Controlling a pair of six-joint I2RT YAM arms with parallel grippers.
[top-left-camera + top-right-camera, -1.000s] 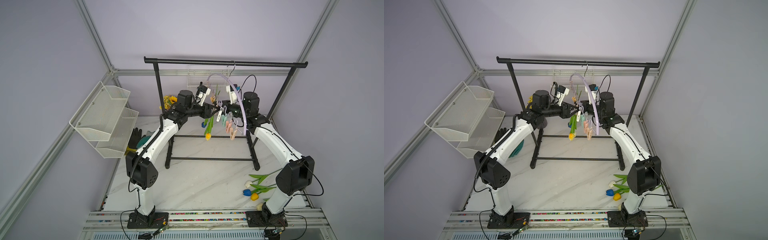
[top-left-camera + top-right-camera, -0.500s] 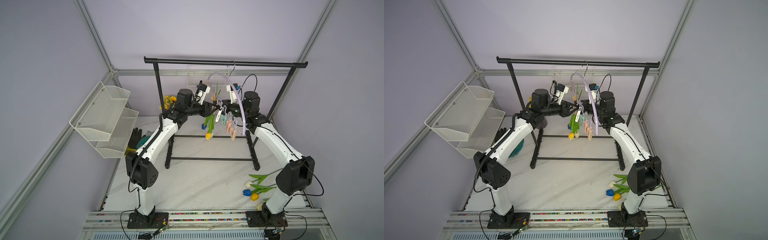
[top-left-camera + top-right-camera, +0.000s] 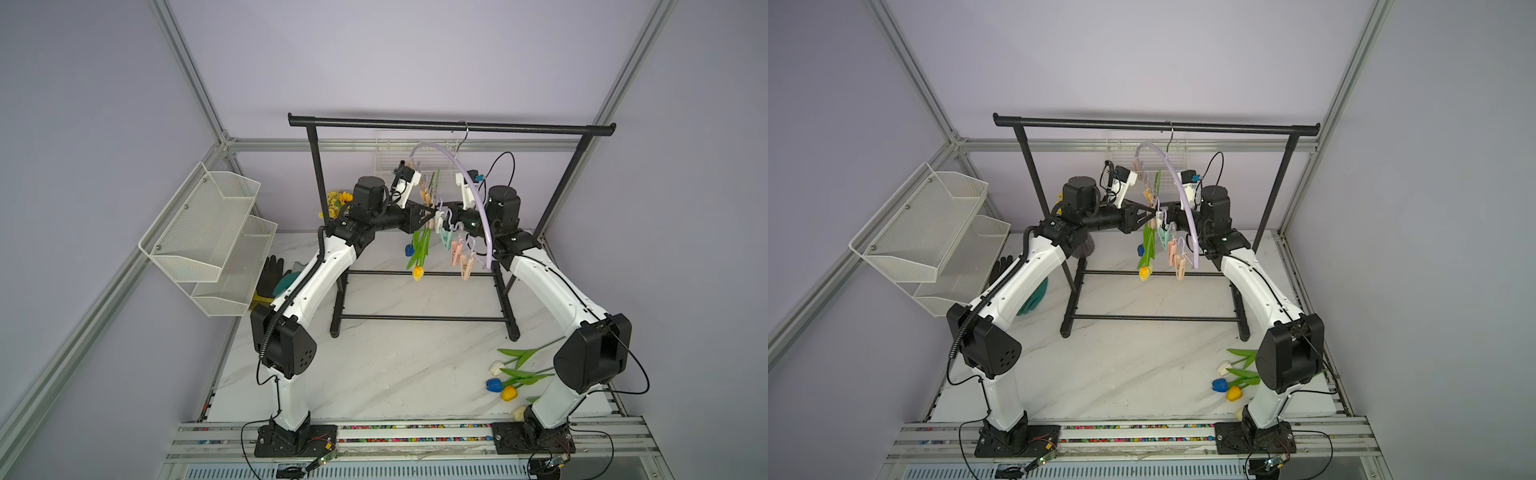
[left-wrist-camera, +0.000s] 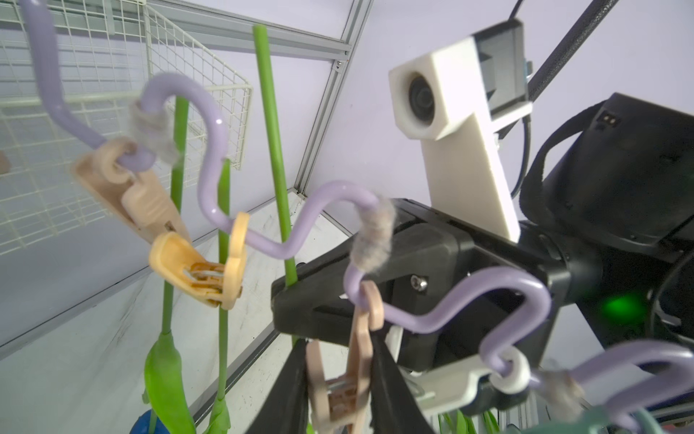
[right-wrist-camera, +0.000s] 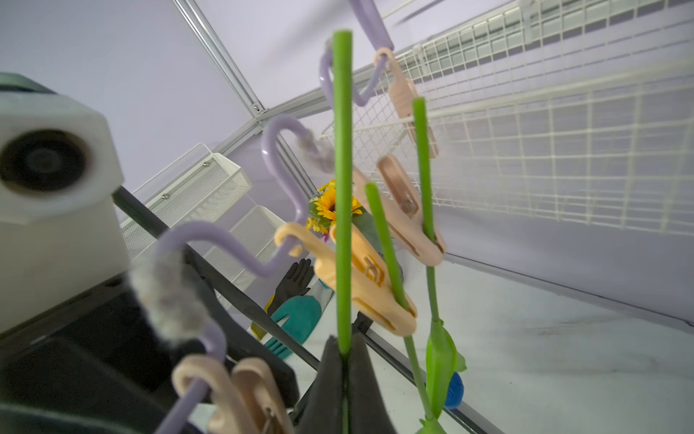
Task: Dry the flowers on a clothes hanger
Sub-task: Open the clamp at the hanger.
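TULIP NUMBER THREE GOES UP: The right claw (image 5: pixel 343 353), pressed together on a green tulip stem (image 5: pixel 342 188), holds the flower cut end up at the bottom centre of its wrist view. Facing it, the left claw (image 4: pixel 338 342) sits at the bottom centre of its own wrist view. Its black fingers (image 4: pixel 289 383) lie against either side of a beige peg (image 4: pixel 330 398), pinching it. Whether the peg's mouth has parted falls below the frame edge.

The peg hangs from the wavy lower rail of the lilac hanger (image 3: pixel 473 187), hooked over the black rack (image 3: pixel 415 123) at top centre in both top views. Just right of the held stem in the right wrist view, two other tulips (image 5: pixel 390 259) hang head down, each clipped in its own peg. More tulips (image 3: pixel 513 376) lie on the table (image 3: pixel 395 374) at lower right in a top view, beside the right arm's base.

The step in hand looks like the clipping of a third flower, with the peg squeezed and the stem not yet in it. The next move calls for the right claw to slide the stem sideways into the peg's mouth. Only then should the left claw let go. The hanger hangs free from its hook, so a firm push may swing it.
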